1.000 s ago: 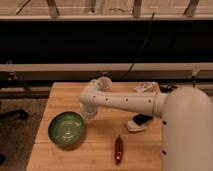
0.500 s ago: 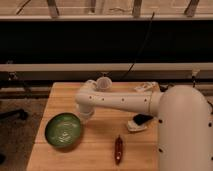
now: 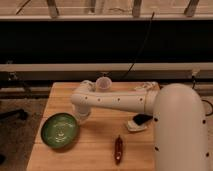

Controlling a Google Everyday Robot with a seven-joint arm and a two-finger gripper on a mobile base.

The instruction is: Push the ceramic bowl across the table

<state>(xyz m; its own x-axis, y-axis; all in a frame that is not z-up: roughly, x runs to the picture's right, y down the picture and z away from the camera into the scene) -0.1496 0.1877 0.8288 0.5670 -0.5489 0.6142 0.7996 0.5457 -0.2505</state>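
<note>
The big white robot arm reaches over the wooden bench. The green ceramic bowl sits near the bench's left edge. The gripper hangs just beside the bowl's upper right rim. A small white cup stands at the back.
</note>
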